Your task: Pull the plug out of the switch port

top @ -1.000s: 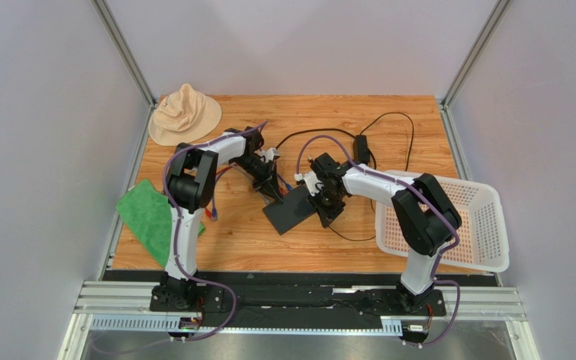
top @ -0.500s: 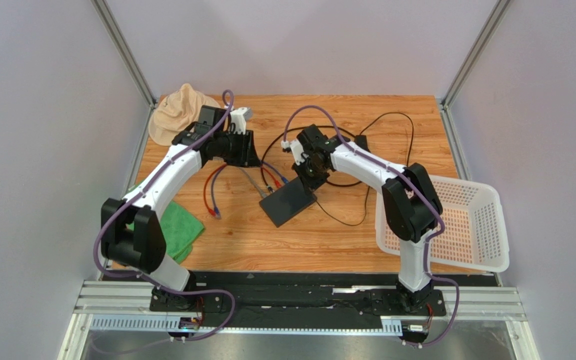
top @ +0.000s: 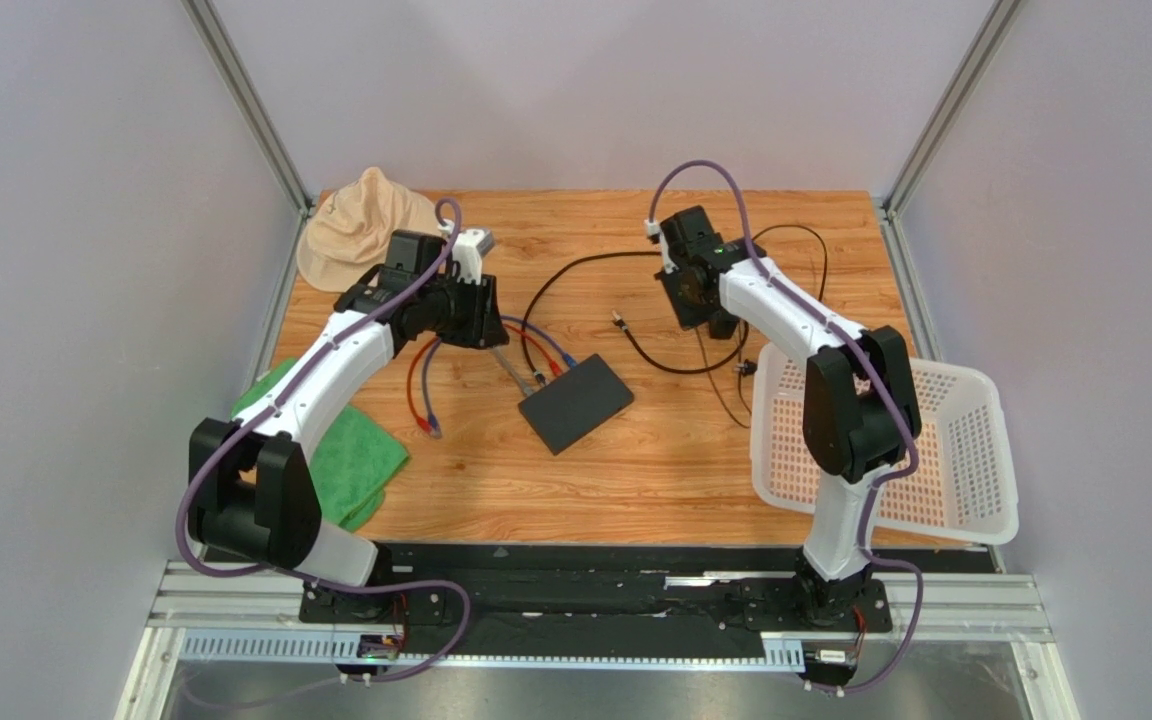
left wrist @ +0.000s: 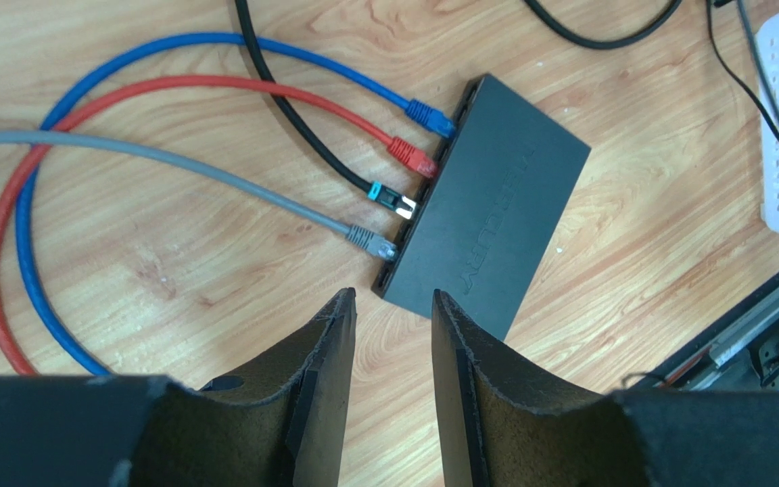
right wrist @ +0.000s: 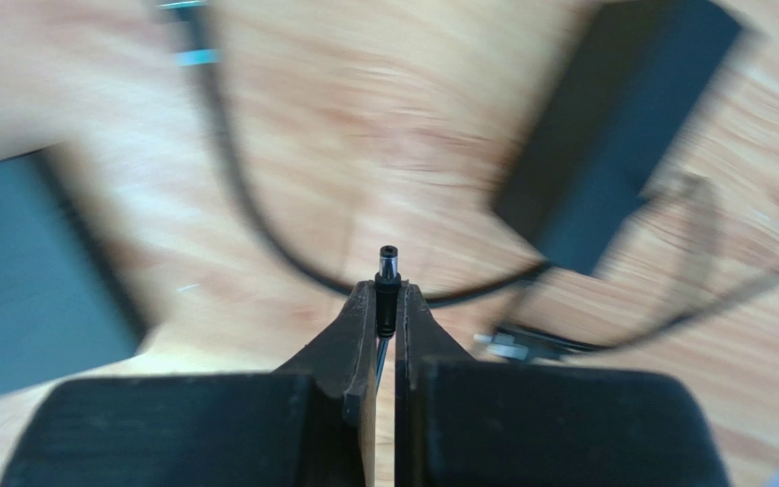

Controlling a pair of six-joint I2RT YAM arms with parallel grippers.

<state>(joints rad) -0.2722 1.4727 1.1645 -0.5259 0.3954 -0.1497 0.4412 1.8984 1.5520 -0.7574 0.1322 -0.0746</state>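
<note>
Top view first: the switch (top: 578,404) lies flat around the middle of the wood-grain table (top: 657,495). The right end effector (top: 687,300) hangs well away from it, up and to the right, so I'd say the pull itself is done. The left end effector (top: 485,318) hovers up-left of the switch. A white basket (top: 898,450) sits off to the switch's right, a green cloth (top: 334,450) to its left, and a beige hat (top: 369,225) farther up-left. Plain pale walls (top: 597,90) all round, with metal frame posts (top: 244,98) in the corners. Left wrist view: that end effector is released, fingers apart with nothing between them, just short of the switch's near corner. The blue cable (left wrist: 424,112), red cable (left wrist: 409,154), black cable (left wrist: 388,195) and grey cable (left wrist: 368,240) are all seated along one edge of the switch. Right wrist view is pretty blurry, but that end effector is clearly clenched on the plug (right wrist: 387,266), tip poking out free. What's left, I guess, is just setting the plug down somewhere.
</note>
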